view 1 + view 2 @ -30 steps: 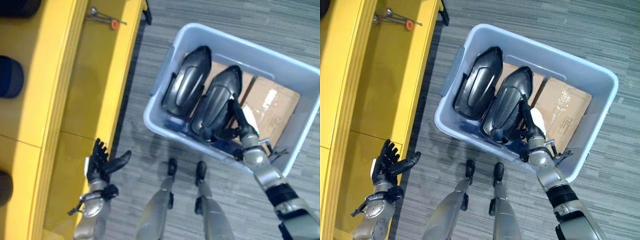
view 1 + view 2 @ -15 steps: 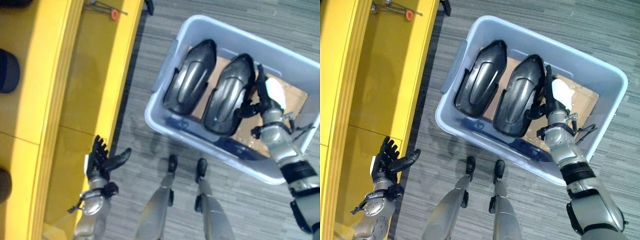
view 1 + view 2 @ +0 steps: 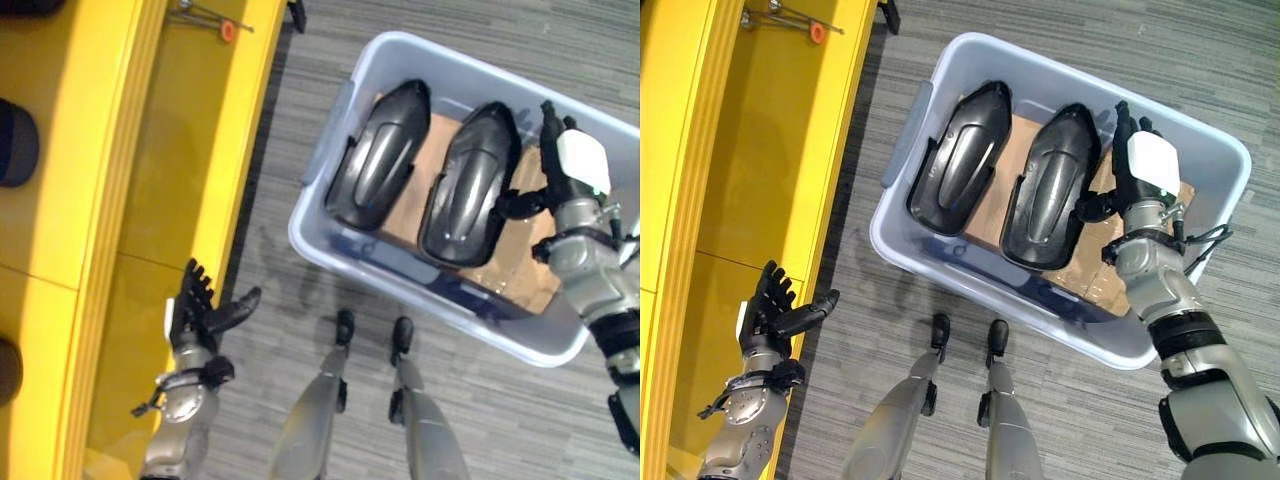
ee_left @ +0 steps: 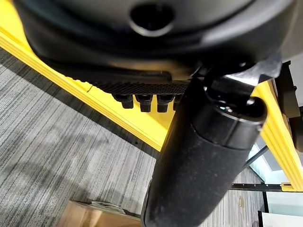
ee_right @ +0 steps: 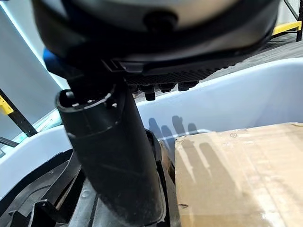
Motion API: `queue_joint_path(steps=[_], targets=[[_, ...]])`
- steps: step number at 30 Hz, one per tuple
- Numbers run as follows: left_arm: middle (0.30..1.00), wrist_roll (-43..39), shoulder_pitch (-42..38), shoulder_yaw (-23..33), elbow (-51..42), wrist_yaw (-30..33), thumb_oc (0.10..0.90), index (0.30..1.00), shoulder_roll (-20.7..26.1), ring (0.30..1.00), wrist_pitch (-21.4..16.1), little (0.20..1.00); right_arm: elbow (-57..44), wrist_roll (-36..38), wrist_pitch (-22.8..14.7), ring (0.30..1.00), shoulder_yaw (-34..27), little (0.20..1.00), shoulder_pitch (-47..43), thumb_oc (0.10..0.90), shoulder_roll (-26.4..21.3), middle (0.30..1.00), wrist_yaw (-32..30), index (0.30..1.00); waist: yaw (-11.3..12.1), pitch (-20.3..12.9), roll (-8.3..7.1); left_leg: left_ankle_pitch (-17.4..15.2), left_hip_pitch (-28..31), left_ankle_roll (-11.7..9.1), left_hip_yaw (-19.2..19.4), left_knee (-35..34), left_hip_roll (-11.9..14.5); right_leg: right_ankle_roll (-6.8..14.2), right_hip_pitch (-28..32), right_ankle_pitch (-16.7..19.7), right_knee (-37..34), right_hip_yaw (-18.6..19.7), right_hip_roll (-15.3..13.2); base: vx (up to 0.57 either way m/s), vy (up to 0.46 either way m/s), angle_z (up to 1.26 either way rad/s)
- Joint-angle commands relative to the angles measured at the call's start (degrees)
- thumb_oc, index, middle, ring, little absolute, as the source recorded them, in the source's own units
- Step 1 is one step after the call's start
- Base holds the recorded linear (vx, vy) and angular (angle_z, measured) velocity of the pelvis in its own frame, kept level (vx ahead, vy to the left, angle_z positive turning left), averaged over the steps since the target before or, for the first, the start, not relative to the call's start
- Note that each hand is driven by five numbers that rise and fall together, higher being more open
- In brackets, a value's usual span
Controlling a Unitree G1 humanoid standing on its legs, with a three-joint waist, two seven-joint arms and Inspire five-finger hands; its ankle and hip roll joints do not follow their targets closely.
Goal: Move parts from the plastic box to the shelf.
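Note:
A pale blue plastic box (image 3: 325, 150) stands on the carpet and holds two black moulded parts side by side. One part (image 3: 378, 155) lies on the left, the other (image 3: 470, 180) on the right. My right hand (image 3: 562, 175) is inside the box at the right part's right side, open, fingers straight, with its thumb (image 5: 113, 156) against that part's edge (image 5: 47, 198). My left hand (image 3: 195, 315) hovers open and empty at the front edge of the yellow shelf (image 3: 170, 150), palm turned towards the box.
Brown cardboard (image 3: 520, 255) lines the box's bottom under and right of the parts. A thin metal tool with a red tip (image 3: 212, 24) lies at the shelf's far end. Dark rounded objects (image 3: 18, 140) sit on the higher yellow level at the left.
My right hand has moved from the near end of the right part up along its right side, and has risen a little. The left hand has barely moved.

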Motion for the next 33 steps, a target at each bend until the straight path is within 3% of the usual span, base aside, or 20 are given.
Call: queue_joint_path(steps=[1, 7, 15, 22, 33], targets=[[1.000, 0.0, 2.5, 1.5, -5.0, 0.6, 0.900, 1.000, 4.5, 1.000, -4.9, 1.000, -4.9, -3.7, -1.9, 1.000, -0.7, 1.000, -4.3, 0.900, -5.4, 1.000, -3.2, 1.000, -0.3, -3.0, -2.34, -2.2, 0.9, -1.4, 0.0, 2.2, 2.1, 6.6, 1.3, -7.1, 8.3, 3.8, -8.0, 0.00, 0.000, 0.00], [1.000, 0.6, 2.4, 2.0, -4.9, 1.1, 0.900, 1.000, 3.9, 1.000, -4.6, 1.000, -13.8, -5.6, -2.8, 1.000, -6.4, 1.000, 2.0, 0.900, -4.6, 1.000, -3.6, 1.000, -0.9, -3.2, -2.66, -2.2, 1.2, -1.3, 0.1, 2.0, 2.2, 6.6, 1.3, -7.1, 8.2, 3.9, -7.9, 0.00, 0.000, 0.00], [1.000, 1.6, 2.8, 2.8, -4.6, 2.1, 0.900, 1.000, 2.0, 1.000, -3.4, 1.000, -27.0, -4.7, -4.9, 1.000, -14.9, 1.000, 14.4, 0.900, 4.1, 1.000, -2.9, 1.000, -1.8, -3.5, -2.95, -2.2, 1.5, -1.1, 0.4, 1.7, 2.3, 6.5, 1.4, -7.3, 8.0, 4.0, -7.8, 0.00, -0.001, 0.00], [1.000, 2.1, 3.3, 3.1, -4.7, 3.1, 0.900, 1.000, 0.9, 1.000, -2.2, 1.000, -35.0, -2.7, -7.3, 1.000, -14.9, 1.000, 20.1, 0.900, 11.2, 1.000, -1.2, 1.000, -2.6, -3.6, -3.33, -2.3, 1.4, -1.0, 0.9, 1.7, 2.4, 6.5, 1.3, -7.2, 7.7, 4.3, -7.7, 0.00, -0.003, -0.03], [1.000, 3.0, 3.9, 3.1, -5.1, 4.8, 0.900, 1.000, 0.1, 1.000, -1.6, 1.000, -39.1, -2.3, -7.4, 1.000, -12.9, 1.000, 22.9, 0.900, 16.3, 1.000, -1.7, 1.000, -3.2, -3.4, -3.91, -2.3, 1.3, -1.0, 1.6, 1.9, 2.7, 6.4, 0.8, -6.9, 7.6, 4.7, -7.3, 0.00, 0.000, 0.00]])
